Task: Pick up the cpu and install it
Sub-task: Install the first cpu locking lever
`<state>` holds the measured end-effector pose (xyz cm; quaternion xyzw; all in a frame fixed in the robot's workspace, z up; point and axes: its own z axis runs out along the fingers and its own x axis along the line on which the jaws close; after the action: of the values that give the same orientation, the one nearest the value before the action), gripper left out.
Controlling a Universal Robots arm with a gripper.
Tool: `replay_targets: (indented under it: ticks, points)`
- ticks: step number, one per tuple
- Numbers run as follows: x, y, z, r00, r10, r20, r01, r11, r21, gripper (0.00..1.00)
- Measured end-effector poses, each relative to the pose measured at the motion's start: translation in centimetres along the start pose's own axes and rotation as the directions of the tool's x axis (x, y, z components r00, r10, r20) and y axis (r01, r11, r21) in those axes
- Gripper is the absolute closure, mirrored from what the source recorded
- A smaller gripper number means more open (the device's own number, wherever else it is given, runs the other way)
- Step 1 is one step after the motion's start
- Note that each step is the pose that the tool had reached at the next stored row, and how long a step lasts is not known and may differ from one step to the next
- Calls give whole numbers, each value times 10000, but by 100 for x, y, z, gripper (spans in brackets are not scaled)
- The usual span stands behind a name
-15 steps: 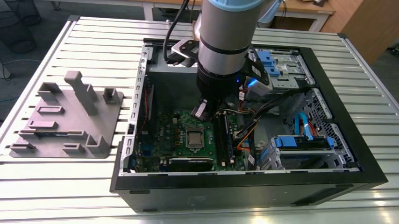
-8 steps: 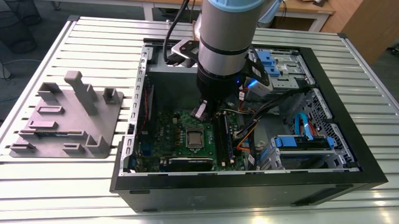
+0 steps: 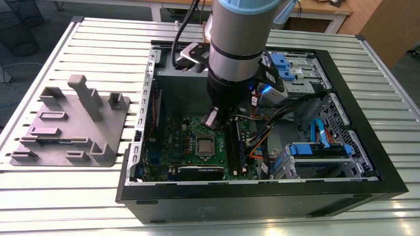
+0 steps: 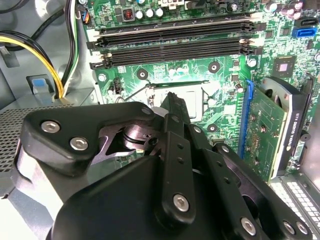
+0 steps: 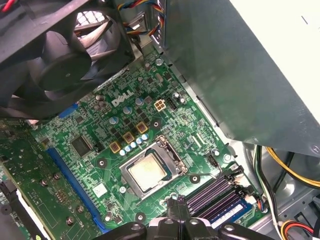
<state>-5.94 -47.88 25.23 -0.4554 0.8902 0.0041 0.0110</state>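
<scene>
The small silvery square cpu (image 5: pixel 148 172) sits in its socket at frame centre; raise the closed, empty fingers (image 5: pixel 178 212) straight up.

One cpu (image 5: pixel 148 171), one motherboard (image 5: pixel 95 145), one computer case (image 3: pixel 262 196), one grey tray (image 3: pixel 69 125), one fan (image 5: pixel 60 65).
</scene>
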Motion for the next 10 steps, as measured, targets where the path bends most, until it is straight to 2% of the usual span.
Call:
replay_targets:
  ticks: [10]
  points:
    - [10, -7, 0, 10000, 0, 1, 0, 10000, 0, 89]
